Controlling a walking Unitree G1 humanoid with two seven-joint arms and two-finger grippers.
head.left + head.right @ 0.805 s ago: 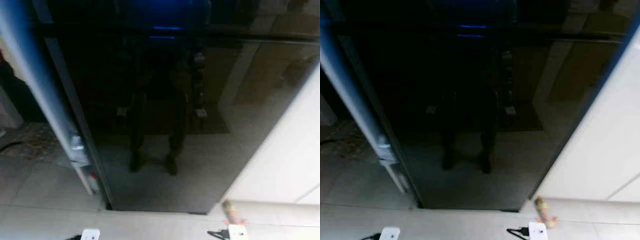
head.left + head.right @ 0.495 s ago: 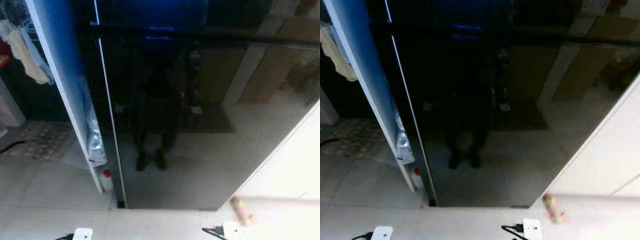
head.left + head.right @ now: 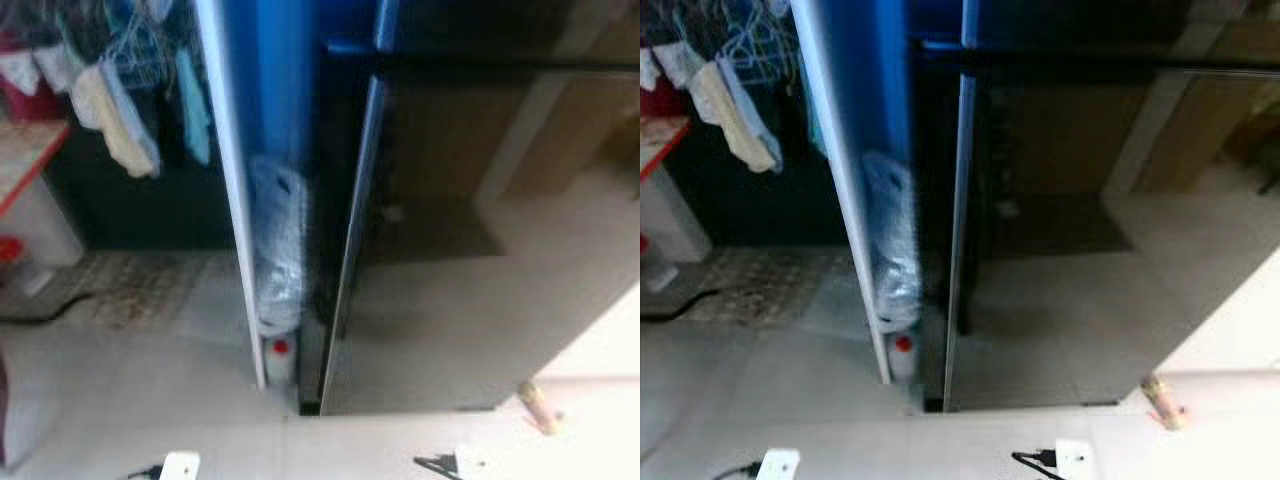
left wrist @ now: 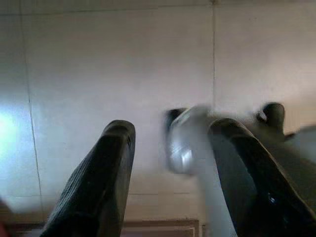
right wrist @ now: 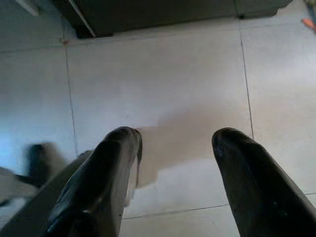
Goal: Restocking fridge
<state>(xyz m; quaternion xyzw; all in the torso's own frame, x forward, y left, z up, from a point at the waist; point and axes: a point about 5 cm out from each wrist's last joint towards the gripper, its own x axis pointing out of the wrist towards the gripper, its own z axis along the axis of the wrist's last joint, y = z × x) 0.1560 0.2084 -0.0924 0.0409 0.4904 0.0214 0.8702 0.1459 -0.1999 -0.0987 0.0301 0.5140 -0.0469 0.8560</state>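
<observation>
Fridge [image 3: 450, 250] stands ahead of your hands, door shut. Left hand [image 4: 173, 163] and right hand [image 5: 173, 163] hang apart, empty, over floor [image 5: 158, 74]. Approach step; next, reach its door edge.

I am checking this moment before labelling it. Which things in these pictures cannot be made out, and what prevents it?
- Fridge: its inside is hidden behind the dark glossy door, in both eye views.
- Plastic bag: contents unreadable through blur and crumpled plastic.
- Red-capped bottle: too small and blurred to identify.
- Orange thing on the floor: blurred, shape unclear.
- Left pincer: the pale blurred shape beyond it cannot be identified.
- Right pincer: open over bare tiles.
</observation>
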